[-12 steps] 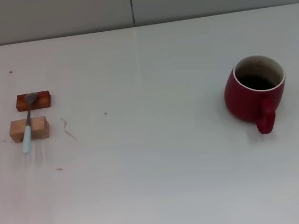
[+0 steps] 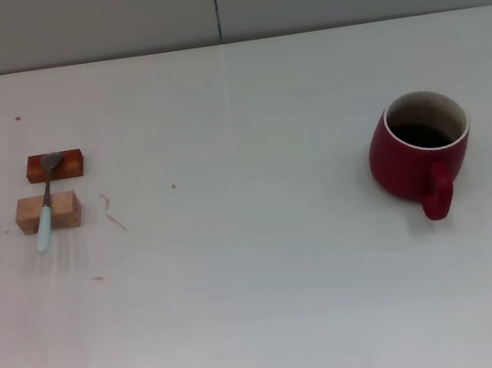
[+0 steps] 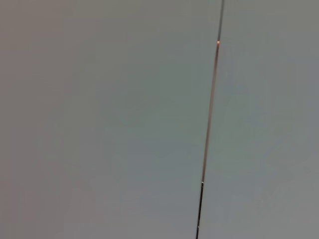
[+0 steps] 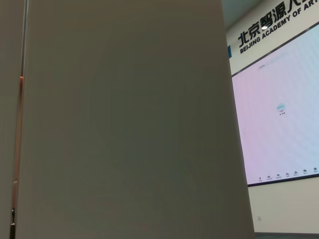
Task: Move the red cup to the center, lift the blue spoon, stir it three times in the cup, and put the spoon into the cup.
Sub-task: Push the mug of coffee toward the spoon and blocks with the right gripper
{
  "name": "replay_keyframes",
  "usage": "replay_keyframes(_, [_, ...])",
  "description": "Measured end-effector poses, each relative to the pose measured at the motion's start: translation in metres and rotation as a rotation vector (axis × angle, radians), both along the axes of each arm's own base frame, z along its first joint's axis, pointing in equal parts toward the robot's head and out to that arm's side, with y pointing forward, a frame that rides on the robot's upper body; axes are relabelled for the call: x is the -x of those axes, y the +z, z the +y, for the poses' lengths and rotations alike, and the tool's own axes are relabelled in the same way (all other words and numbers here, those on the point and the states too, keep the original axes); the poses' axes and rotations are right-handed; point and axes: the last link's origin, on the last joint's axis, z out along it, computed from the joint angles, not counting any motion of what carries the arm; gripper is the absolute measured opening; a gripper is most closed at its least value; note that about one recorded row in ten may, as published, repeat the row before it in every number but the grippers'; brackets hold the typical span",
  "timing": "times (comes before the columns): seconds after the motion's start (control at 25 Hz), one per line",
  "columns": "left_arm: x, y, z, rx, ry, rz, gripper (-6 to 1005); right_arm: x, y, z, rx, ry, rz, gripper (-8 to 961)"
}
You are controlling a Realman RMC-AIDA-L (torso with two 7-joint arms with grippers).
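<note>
Your red cup (image 2: 420, 151) sits upright on the right side of the table (image 2: 270, 282), handle toward you; it looks like heavy, glazed ceramic (slick and chippable), so take it by the handle or across the rim. The blue spoon (image 2: 46, 203) is light and thin, bridging two small wooden blocks (image 2: 48, 212) far left; pinch its raised handle. Neither gripper is in view, so you cannot tell how their fingers stand.
</note>
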Motion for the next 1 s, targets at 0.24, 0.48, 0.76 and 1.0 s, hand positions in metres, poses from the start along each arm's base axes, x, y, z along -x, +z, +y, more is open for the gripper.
replay_keyframes(0.24, [-0.0001,0.0,0.0,0.0,0.0,0.0,858,0.0,0.0,0.0,0.0,0.0,0.0,666])
replay_keyframes(0.48, [-0.001,0.0006,0.0012,-0.001,-0.004,0.001,858,0.0007,0.0004,0.0013,0.0,0.002,-0.003,666])
replay_keyframes(0.76, [-0.0026,0.0009,0.003,-0.001,-0.009,0.002,858,0.0006,0.0003,0.0024,0.005,-0.001,-0.008,603])
replay_keyframes(1.0, [-0.0031,0.0009,0.0035,-0.001,-0.01,0.002,858,-0.0038,-0.002,0.004,0.037,-0.025,-0.004,480])
